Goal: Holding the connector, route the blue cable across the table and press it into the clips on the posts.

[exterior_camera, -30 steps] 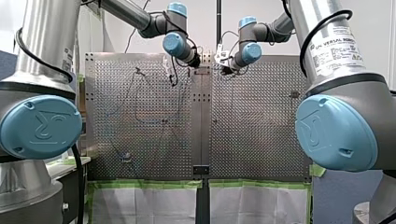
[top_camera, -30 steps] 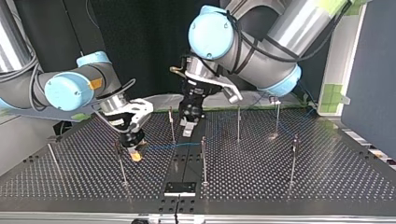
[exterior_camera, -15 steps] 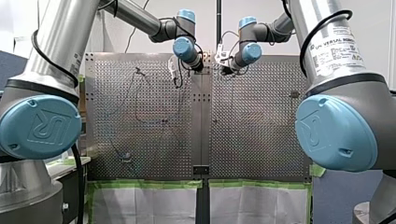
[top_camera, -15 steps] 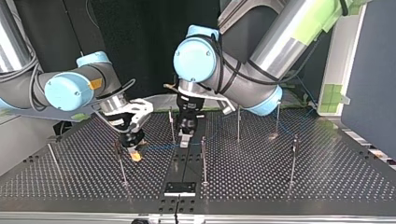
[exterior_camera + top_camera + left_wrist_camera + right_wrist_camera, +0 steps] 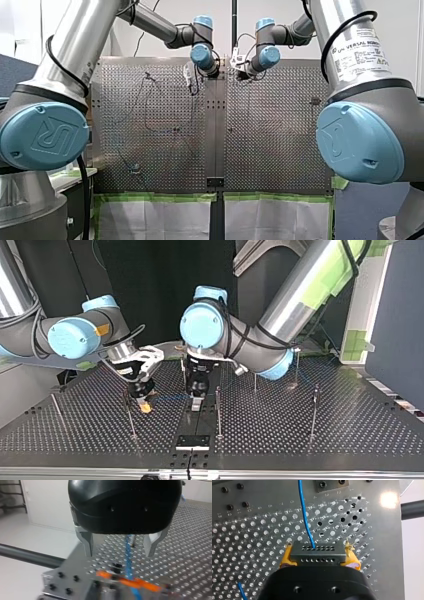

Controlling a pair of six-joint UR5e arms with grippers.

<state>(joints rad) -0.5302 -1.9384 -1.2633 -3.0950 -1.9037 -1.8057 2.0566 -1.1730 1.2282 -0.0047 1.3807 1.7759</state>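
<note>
Seen from across the worktop (image 5: 300,440), the robot's right arm (image 5: 75,335) comes in from 9 o'clock. The right jaws, with yellow pads (image 5: 287,556), are squeezed tight on the dark connector (image 5: 317,553), low over the holes with a thin post (image 5: 129,412) at its 9 o'clock. The blue cable (image 5: 305,515) comes out of the connector and runs off across the worktop toward 3 o'clock. The left arm (image 5: 280,315) comes in from 1 o'clock to the dark middle strip (image 5: 182,425), and the left jaws, made of metal, are wide apart, holding nothing, with the cable running below the gap.
</note>
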